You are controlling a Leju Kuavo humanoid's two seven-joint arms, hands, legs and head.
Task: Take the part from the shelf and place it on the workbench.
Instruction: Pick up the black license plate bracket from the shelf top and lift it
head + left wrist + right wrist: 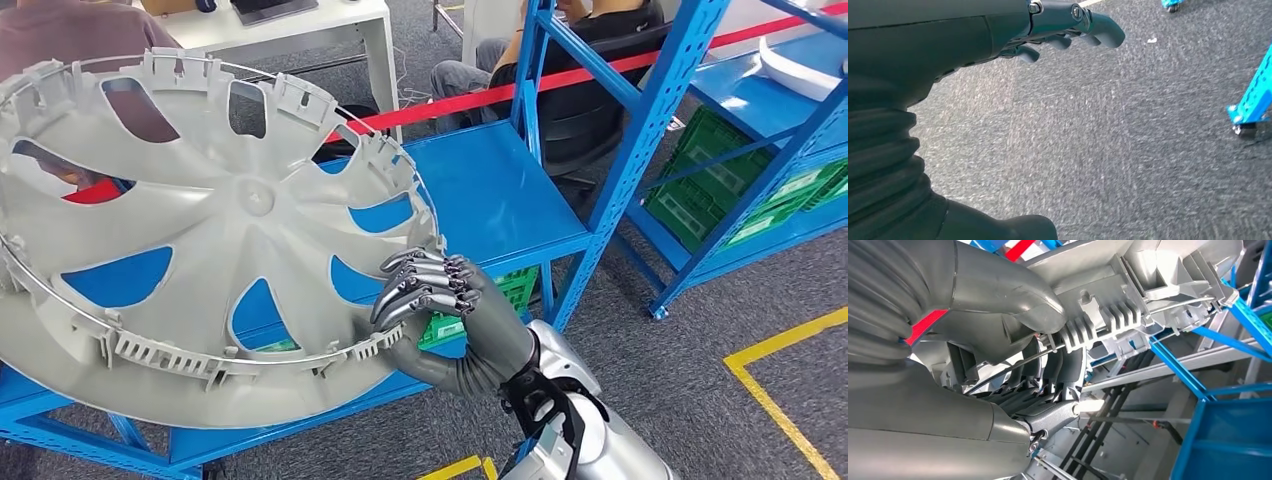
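Head view looks down; wrist views sit close behind hands.

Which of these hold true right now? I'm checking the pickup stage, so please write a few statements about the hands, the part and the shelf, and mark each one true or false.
1. The right hand grips the rim of the grey wheel cover. True.
2. The left hand holds the wheel cover too. False: it holds nothing, above grey floor.
3. The blue shelf is behind the cover. True.
4. The cover lies flat on a workbench. False: it is held up, tilted.
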